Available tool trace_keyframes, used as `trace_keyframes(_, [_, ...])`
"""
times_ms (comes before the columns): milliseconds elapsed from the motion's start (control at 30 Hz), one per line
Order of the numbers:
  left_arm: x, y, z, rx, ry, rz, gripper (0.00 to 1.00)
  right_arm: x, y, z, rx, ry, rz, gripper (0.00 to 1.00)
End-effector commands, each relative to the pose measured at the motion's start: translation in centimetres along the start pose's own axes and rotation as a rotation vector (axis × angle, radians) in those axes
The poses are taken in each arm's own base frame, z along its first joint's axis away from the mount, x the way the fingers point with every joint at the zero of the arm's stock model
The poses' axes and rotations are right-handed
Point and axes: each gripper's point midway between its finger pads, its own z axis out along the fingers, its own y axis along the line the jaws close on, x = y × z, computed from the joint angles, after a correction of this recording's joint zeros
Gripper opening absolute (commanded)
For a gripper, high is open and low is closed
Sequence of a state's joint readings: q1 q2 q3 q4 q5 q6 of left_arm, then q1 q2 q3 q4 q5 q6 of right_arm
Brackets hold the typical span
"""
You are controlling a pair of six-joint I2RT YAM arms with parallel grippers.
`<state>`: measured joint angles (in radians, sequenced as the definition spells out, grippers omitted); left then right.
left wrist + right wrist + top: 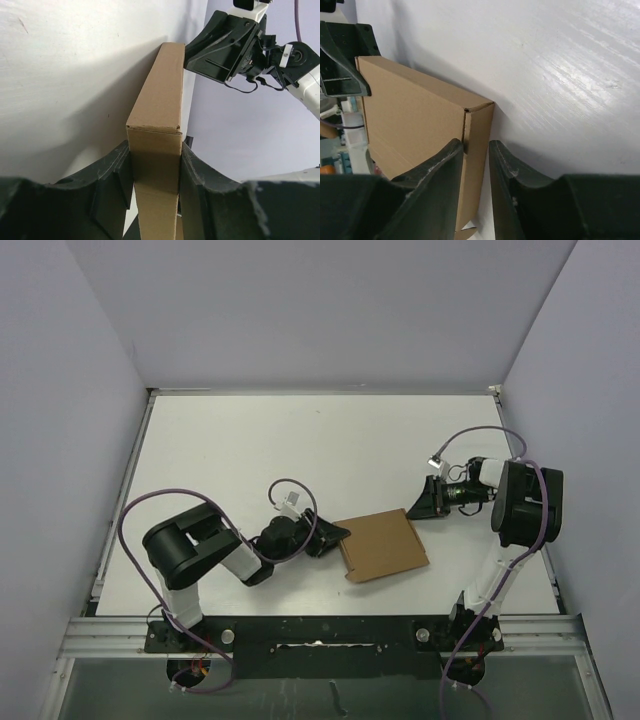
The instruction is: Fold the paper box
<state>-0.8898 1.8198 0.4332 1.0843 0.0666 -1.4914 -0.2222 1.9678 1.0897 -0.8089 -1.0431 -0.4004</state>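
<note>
Where the left gripper (328, 538) meets the left edge of the paper box (383, 545), we find its jaws pinching the box across its thickness, prob. to keep flaps seated and hold it up. Box itself: closed into a thin slab, held just off the tabletop (300, 440), mid-front betw. the arms. Right gripper (428, 500): jaws parted slightly, just beside the far right corner; no grip evident. We judge it has just let go of that end.

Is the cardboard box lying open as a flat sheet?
No, the paper box is a closed thin rectangular box; the left wrist view shows its narrow side wall.
</note>
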Motion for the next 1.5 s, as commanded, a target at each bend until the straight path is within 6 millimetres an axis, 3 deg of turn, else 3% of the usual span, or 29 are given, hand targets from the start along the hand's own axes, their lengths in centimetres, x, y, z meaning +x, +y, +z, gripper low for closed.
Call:
trace_keyframes(0, [-0.9, -1.7, 0.1, 0.085, -0.043, -0.025, 0.27, -2.8, 1.4, -2.0, 0.059, -0.066, -0.177, 0.32])
trace_keyframes(167, [-2.2, -1.7, -0.4, 0.086, -0.071, -0.045, 0.24, -4.3, 3.8, -4.0, 0.084, -0.124, -0.319, 0.41])
trace_keyframes(300, [-3.9, -1.6, -0.8, 0.066, -0.101, -0.085, 0.22, -5.1, 8.7, -5.7, 0.062, -0.196, -0.563, 0.42])
trace_keyframes(400, [-5.2, -2.3, -1.0, 0.078, -0.118, -0.107, 0.22, -4.7, 12.0, -5.7, 0.067, -0.211, -0.79, 0.5])
trace_keyframes(467, [-6.1, -2.9, -1.0, 0.078, -0.123, -0.137, 0.22, -4.1, 13.8, -4.8, 0.083, -0.206, -0.972, 0.6])
trace_keyframes(567, [-7.1, -3.1, -0.8, 0.065, -0.119, -0.185, 0.22, -2.8, 16.1, -3.3, 0.097, -0.213, -1.312, 0.86])
trace_keyframes(600, [-7.4, -3.3, -0.9, 0.069, -0.118, -0.2, 0.22, -2.8, 16.3, -2.8, 0.129, -0.227, -1.41, 0.98])
trace_keyframes(667, [-7.8, -3.6, -0.9, 0.075, -0.109, -0.238, 0.22, -2.2, 16.7, -1.6, 0.147, -0.233, -1.599, 0.98])
trace_keyframes(800, [-8.2, -3.4, -0.9, 0.051, -0.091, -0.307, 0.22, -1.5, 16.1, 0.6, 0.13, -0.162, -1.741, 0.98])
trace_keyframes(1167, [-9.1, -3.9, -0.9, 0.04, -0.101, -0.376, 0.22, -0.5, 13.8, 4.1, 0.222, -0.022, -1.898, 0.99])
trace_keyframes(1467, [-9.4, -4.1, -1.0, 0.059, -0.099, -0.411, 0.22, -1.2, 12.1, 5.6, 0.361, 0.018, -1.988, 0.89])
